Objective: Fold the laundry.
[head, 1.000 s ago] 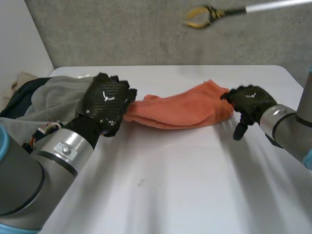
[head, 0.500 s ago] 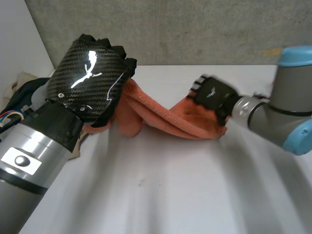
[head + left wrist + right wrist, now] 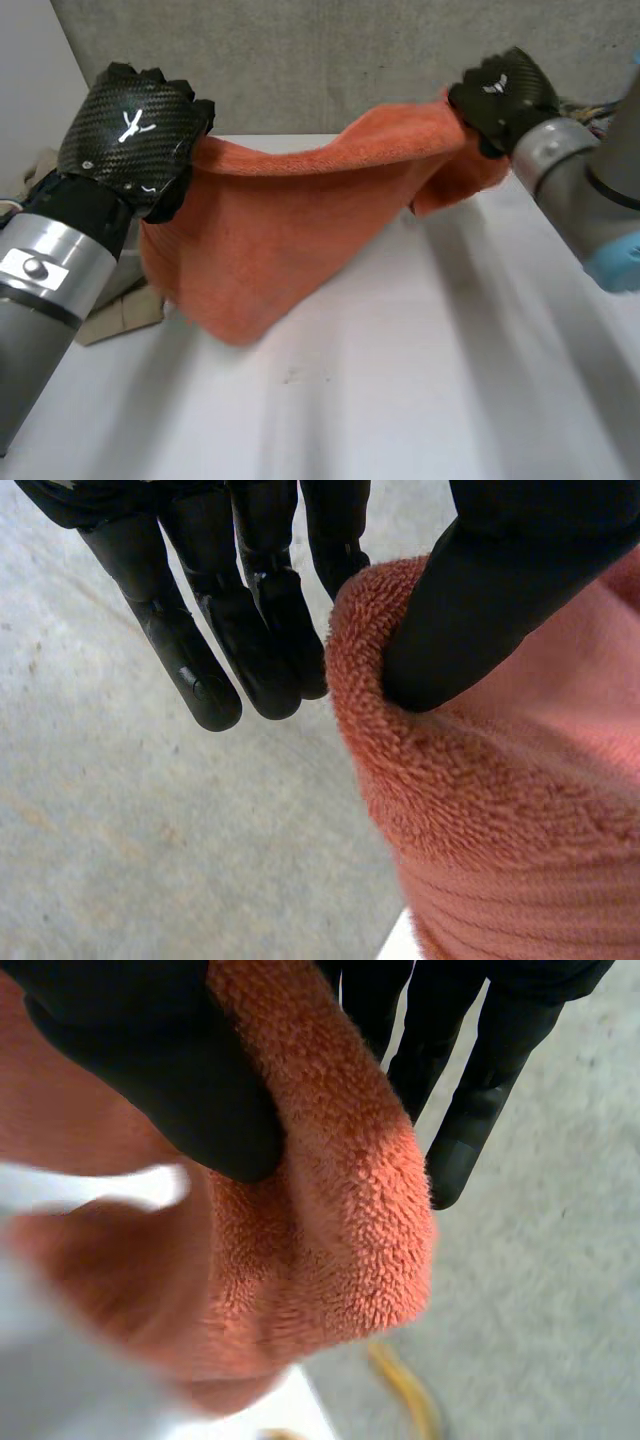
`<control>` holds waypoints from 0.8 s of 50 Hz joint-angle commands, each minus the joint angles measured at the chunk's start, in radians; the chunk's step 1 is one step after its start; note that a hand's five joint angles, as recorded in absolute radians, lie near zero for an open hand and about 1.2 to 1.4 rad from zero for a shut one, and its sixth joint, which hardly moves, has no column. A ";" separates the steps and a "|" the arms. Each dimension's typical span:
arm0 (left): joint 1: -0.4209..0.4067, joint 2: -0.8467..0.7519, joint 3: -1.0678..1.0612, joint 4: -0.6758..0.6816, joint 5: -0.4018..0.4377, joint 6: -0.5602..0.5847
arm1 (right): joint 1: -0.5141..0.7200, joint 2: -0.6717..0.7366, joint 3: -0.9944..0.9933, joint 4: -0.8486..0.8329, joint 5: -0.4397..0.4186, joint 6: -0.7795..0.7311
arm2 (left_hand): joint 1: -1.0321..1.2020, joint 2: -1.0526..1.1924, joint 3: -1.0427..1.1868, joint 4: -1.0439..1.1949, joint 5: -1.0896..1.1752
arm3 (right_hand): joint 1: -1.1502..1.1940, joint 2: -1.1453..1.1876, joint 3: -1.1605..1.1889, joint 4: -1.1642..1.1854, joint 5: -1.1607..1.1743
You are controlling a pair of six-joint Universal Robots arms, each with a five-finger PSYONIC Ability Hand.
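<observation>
There's the orange towel (image 3: 290,210) high above the table (image 3: 420,380), strung between both hands! The left hand (image 3: 130,135), over the table's left edge, pinches one top corner, thumb against fingers (image 3: 200,670). The right hand (image 3: 500,95), over the table's far right, clamps the other corner the same way. The towel's belly sags toward the table; whether it touches, can't tell. Beige laundry (image 3: 115,310) lies at the table's left edge.

orange towel (image 3: 270,220) hangs across table (image 3: 420,400), front bare
</observation>
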 commanded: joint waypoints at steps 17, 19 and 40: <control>-0.004 -0.328 0.101 0.133 0.026 -0.052 | 0.097 -0.113 0.285 0.257 0.034 0.182 | 0.241 0.198 0.203 0.195 0.240 | -0.913 -0.999 -1.011 -1.018 -0.989; -0.016 -0.323 0.092 0.127 0.026 -0.052 | 0.069 -0.118 0.248 0.265 0.031 0.174 | 0.241 0.198 0.203 0.195 0.240 | -0.913 -0.999 -1.011 -1.018 -0.989; -0.036 -0.126 -0.099 0.125 0.028 -0.049 | -0.063 0.127 0.152 0.342 0.035 -0.088 | 0.241 0.198 0.203 0.195 0.240 | -0.436 -0.522 -0.534 -0.541 -0.512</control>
